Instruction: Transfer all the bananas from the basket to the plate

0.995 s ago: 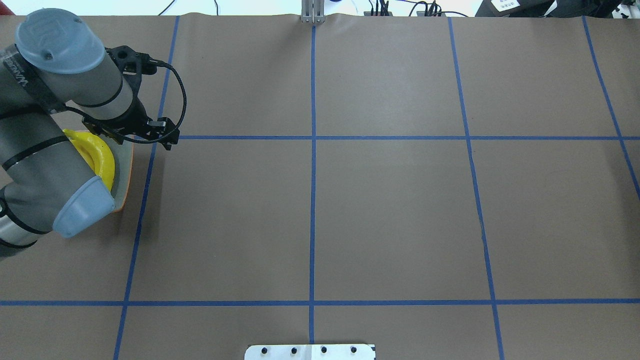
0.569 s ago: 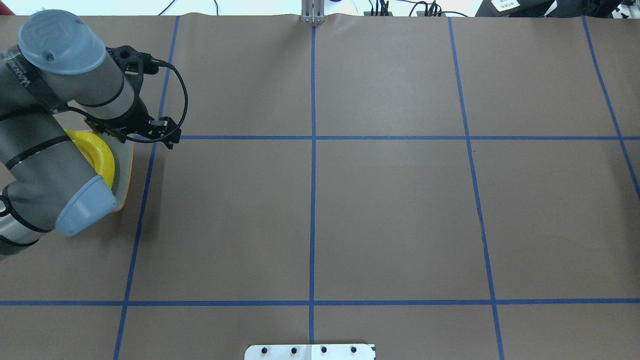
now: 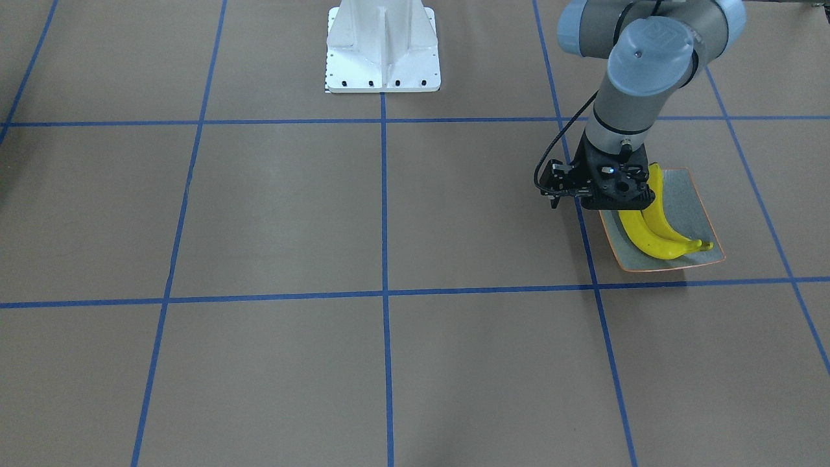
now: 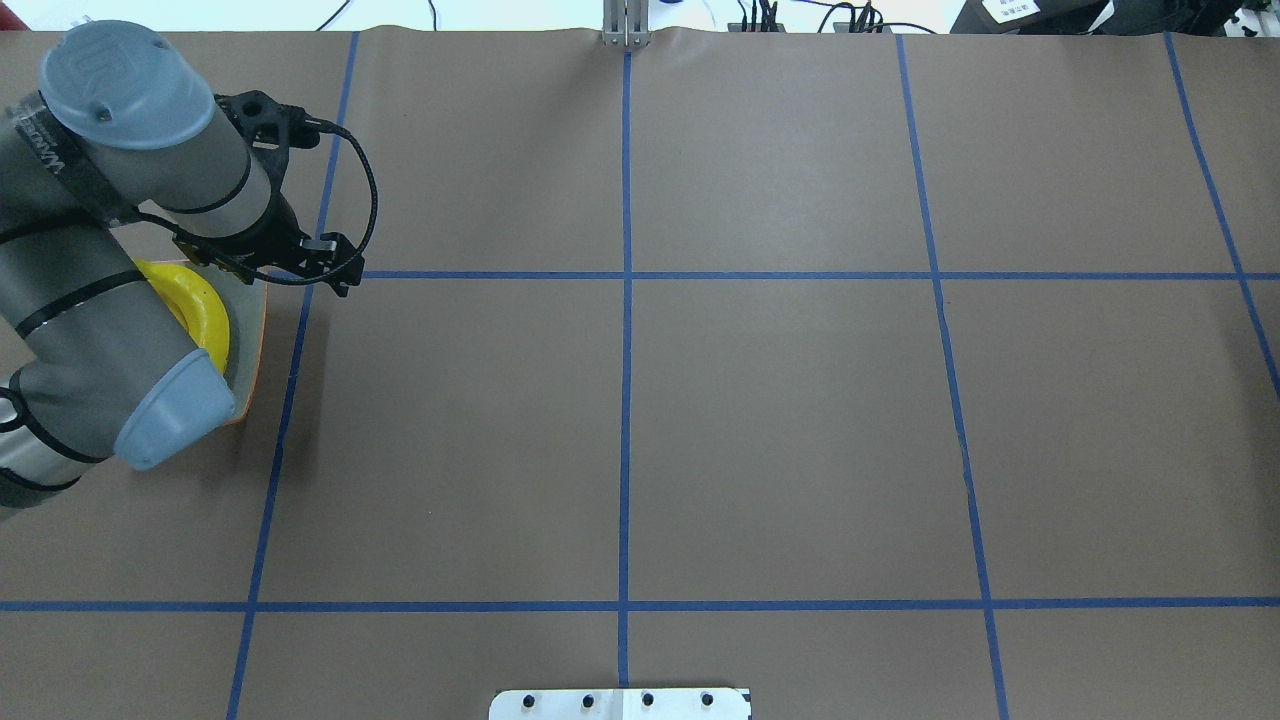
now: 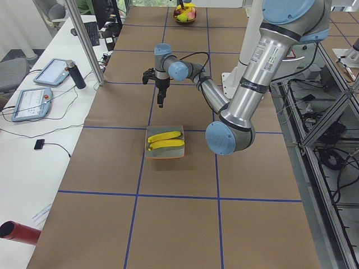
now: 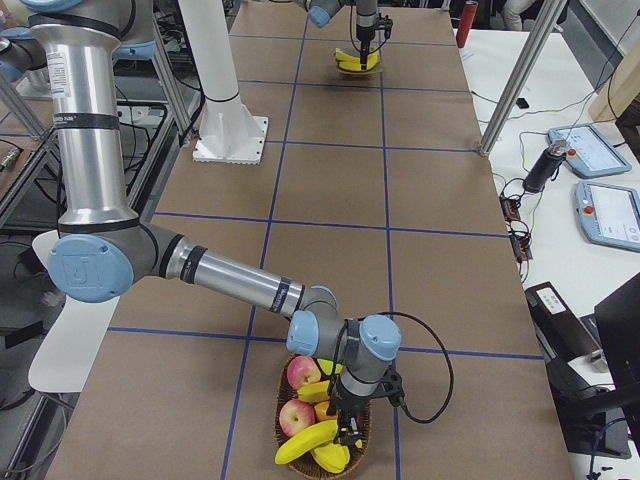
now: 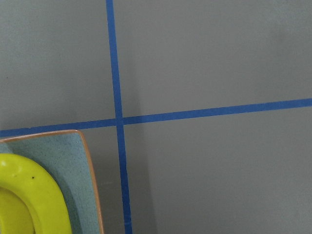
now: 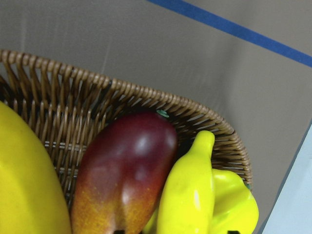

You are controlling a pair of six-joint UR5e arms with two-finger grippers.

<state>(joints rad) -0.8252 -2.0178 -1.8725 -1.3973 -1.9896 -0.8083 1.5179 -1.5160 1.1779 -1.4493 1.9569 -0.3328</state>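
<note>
While still raised beside the plate (image 3: 690, 207), left claw (image 5: 161, 103) marginally forward.

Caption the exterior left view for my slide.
Two bananas rest on the plate; the left gripper hangs raised beside it.

Overhead and front views; common plate (image 3: 690, 207)

Left arm (image 4: 110, 300) folded at the elbow, wrist vertical, left gripper (image 5: 161, 103) pointing straight down; finger spacing not readable. Right arm (image 6: 230, 280) stretched low, right gripper (image 6: 347, 432) pointing down, finger spacing unreadable.
</note>
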